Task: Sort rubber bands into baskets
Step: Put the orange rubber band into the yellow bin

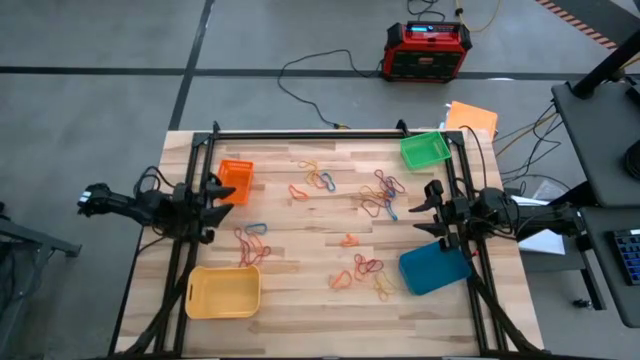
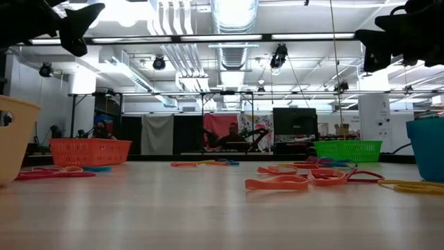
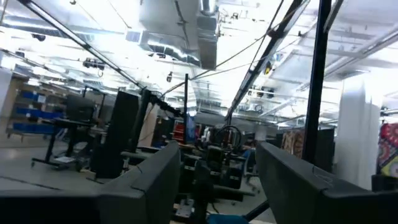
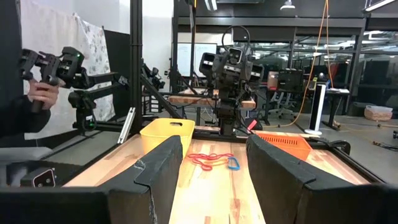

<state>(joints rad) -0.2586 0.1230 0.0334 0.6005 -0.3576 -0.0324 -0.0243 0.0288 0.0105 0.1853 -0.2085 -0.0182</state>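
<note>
Many small rubber bands [image 1: 345, 240], orange, red, yellow, blue and pink, lie scattered flat on the wooden table; they also show in the low view [image 2: 277, 182] and the right wrist view [image 4: 211, 160]. The orange basket [image 1: 236, 180], green basket [image 1: 425, 150], blue basket [image 1: 435, 268] and yellow basket [image 1: 224, 292] stand near the table's corners. My left gripper [image 1: 222, 197] is open and empty above the left edge, beside the orange basket. My right gripper [image 1: 426, 207] is open and empty above the right edge, between the green and blue baskets.
A black metal frame [image 1: 330, 133] runs along the table's far edge and sides. A red-black box [image 1: 428, 50] with cables stands on the floor beyond. A person's hand [image 4: 38, 93] holds a control device beyond the table. The baskets show in the low view: yellow, orange [image 2: 90, 151], green [image 2: 347, 150], blue.
</note>
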